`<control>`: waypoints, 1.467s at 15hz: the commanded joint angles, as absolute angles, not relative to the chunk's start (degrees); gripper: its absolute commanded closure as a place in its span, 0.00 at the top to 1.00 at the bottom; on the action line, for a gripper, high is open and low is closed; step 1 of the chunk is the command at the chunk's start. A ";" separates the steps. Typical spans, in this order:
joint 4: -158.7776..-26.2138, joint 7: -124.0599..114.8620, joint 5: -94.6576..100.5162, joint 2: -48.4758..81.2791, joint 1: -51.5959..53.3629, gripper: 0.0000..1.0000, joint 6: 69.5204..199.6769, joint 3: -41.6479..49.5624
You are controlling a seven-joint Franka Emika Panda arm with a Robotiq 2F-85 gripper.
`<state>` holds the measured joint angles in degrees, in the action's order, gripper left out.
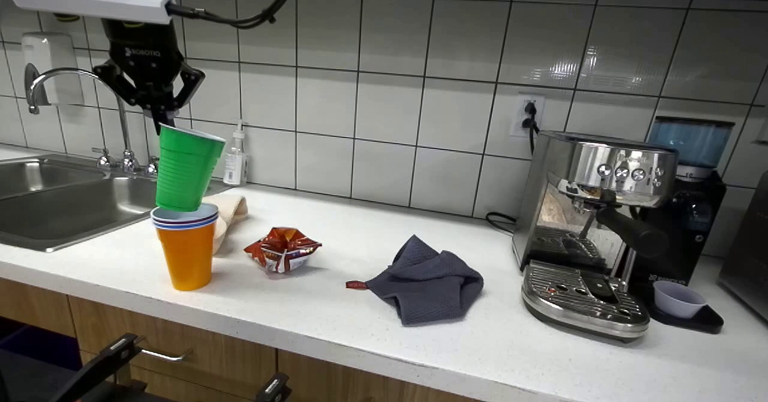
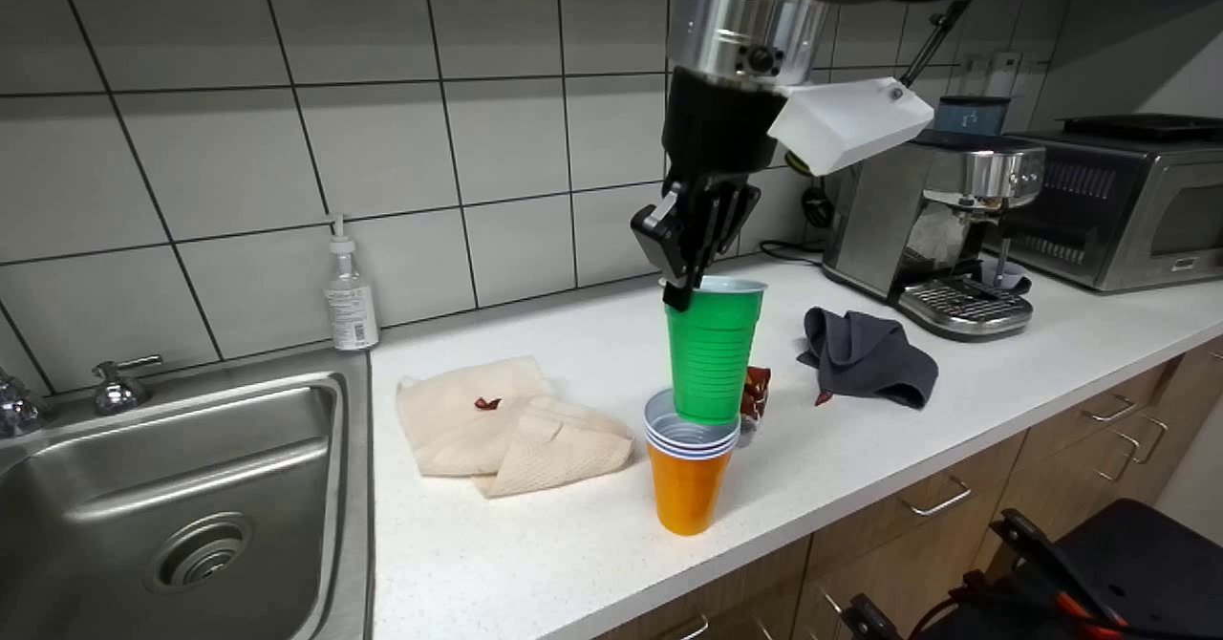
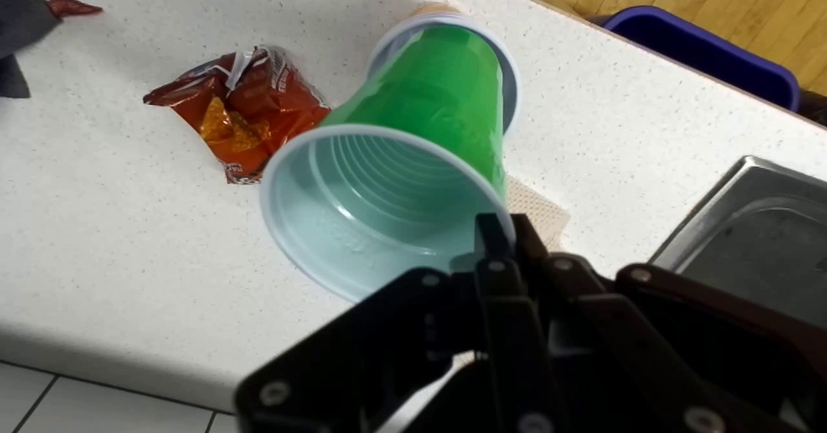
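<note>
White countertop (image 1: 324, 306) meets tiled wall (image 1: 384, 108); in an exterior view, sink (image 1: 84, 204) sits at nine o'clock. My claw (image 1: 163, 125) points toward six o'clock, clamped on the rim of green cup (image 1: 189, 171).

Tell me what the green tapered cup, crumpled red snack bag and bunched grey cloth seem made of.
Green tapered cup: probably thin plastic, glossy; moulded ribs, bright highlights inside.
Crumpled red snack bag: likely shiny plastic or foil film; sharp creases.
Bunched grey cloth: matte textile, fibre unclear; soft folds.
</note>
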<state>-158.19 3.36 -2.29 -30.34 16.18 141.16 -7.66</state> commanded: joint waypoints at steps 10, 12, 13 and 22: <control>-159.73 -0.16 -1.16 -31.25 14.97 0.01 143.15 -10.31; -159.63 -0.60 -1.05 -30.90 14.87 0.01 143.55 -10.56; -159.62 -0.77 -0.97 -30.75 14.82 0.01 143.78 -10.66; -159.38 -2.31 0.35 -29.26 13.61 0.01 145.44 -11.46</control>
<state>-158.68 -0.03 -1.39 -29.29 15.40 143.90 -9.63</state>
